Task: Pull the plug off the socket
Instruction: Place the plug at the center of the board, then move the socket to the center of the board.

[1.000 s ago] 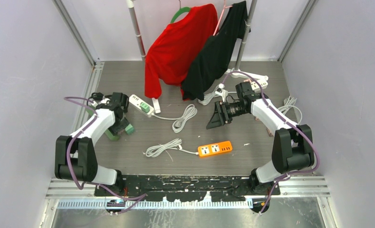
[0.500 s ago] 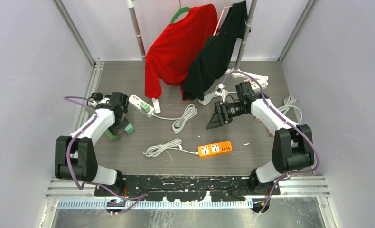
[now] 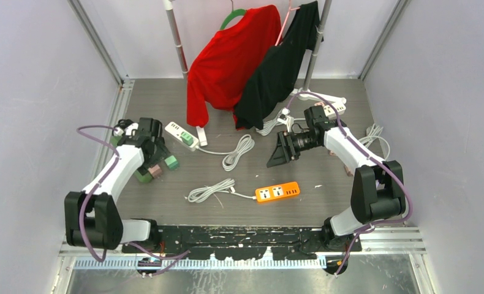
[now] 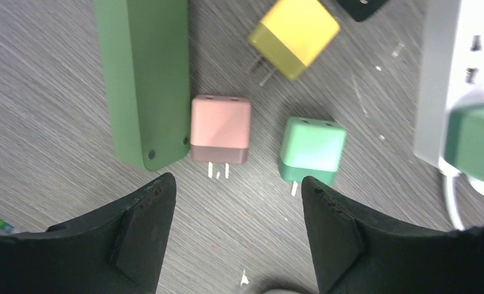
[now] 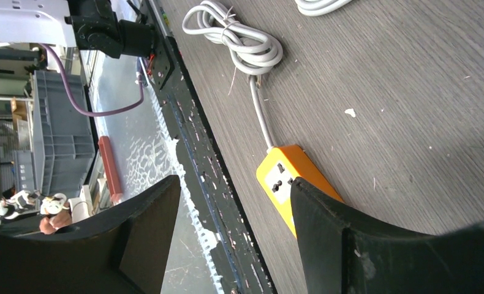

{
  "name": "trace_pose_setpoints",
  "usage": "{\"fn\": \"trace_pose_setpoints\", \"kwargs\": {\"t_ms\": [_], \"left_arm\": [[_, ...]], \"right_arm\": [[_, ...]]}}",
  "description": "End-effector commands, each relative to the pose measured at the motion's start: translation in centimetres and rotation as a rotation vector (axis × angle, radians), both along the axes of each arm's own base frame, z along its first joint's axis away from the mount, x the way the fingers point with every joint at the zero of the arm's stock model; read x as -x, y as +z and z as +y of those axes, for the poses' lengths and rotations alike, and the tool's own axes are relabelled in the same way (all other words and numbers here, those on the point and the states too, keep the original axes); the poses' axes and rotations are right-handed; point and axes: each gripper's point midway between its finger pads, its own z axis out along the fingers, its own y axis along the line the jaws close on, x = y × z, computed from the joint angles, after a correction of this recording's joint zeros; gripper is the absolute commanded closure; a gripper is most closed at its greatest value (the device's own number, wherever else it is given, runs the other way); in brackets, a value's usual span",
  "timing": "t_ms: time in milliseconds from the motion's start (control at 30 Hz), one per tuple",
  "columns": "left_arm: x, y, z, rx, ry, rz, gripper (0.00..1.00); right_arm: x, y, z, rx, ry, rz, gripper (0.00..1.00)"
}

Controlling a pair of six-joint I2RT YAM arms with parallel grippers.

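Observation:
A pink plug (image 4: 220, 128) lies loose on the table with its prongs bare, right beside the end of a dark green socket strip (image 4: 144, 79). In the top view the pink plug (image 3: 155, 171) sits just below my left gripper (image 3: 152, 157). My left gripper (image 4: 236, 190) is open, hovering above the table with nothing between its fingers. A mint green plug (image 4: 312, 149) and a yellow plug (image 4: 293, 37) also lie loose. My right gripper (image 3: 275, 153) stands open and empty at mid-table; seen from the right wrist, that gripper (image 5: 233, 187) hangs above the orange strip (image 5: 288, 177).
A white power strip (image 3: 182, 135) with a green plug (image 4: 475, 144) still in it lies right of the left gripper. Coiled white cables (image 3: 236, 152) and an orange strip (image 3: 277, 192) occupy mid-table. Red and black garments (image 3: 239, 55) hang at the back.
My left gripper has opened and drawn back a little; the pink plug it covered now lies free on the table. The right arm has not moved.

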Motion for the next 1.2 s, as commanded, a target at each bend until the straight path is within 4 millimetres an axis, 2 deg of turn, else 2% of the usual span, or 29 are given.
{"fn": "trace_pose_setpoints", "kwargs": {"t_ms": [0,200,300,333,433,567,633,700,833,967,1067,1167], "left_arm": [[-1.2,3.4,-1.7,0.088,-0.082,-0.135,0.25],[-1.4,4.9,-6.3,0.289,-0.286,-0.288,0.24],[-1.5,6.0,-9.6,0.430,-0.433,-0.424,0.20],[-1.2,6.0,-10.8,0.481,-0.484,-0.463,0.18],[-0.8,7.9,-13.7,0.618,-0.633,-0.607,0.17],[0.4,10.0,-16.2,0.707,-0.811,-0.706,0.20],[1.3,10.3,-17.4,0.728,-0.901,-0.719,0.23],[2.2,10.1,-18.5,0.702,-0.981,-0.711,0.26],[3.8,7.8,-20.4,0.541,-1.101,-0.633,0.25],[4.7,6.3,-21.8,0.405,-1.198,-0.592,0.22],[5.1,5.3,-22.2,0.270,-1.258,-0.562,0.22],[4.9,4.4,-21.7,0.108,-1.295,-0.531,0.14]], "right_arm": [[-0.4,2.1,0.2,-0.021,0.029,-0.093,0.28],[0.0,2.5,-0.1,-0.016,0.049,-0.140,0.28],[0.2,2.6,-0.1,-0.015,0.061,-0.161,0.28],[0.2,2.7,-0.2,-0.017,0.065,-0.168,0.28],[0.4,2.7,-0.2,-0.018,0.077,-0.189,0.28],[0.5,2.8,-0.3,-0.021,0.086,-0.205,0.25],[0.6,2.8,-0.2,-0.025,0.090,-0.204,0.25],[0.7,2.8,-0.2,-0.027,0.096,-0.208,0.25],[0.8,2.7,-0.3,-0.025,0.107,-0.219,0.25],[0.9,2.7,-0.3,-0.027,0.116,-0.226,0.25],[1.0,2.6,-0.4,-0.027,0.123,-0.229,0.25],[1.1,2.6,-0.4,-0.028,0.128,-0.234,0.25]]}}
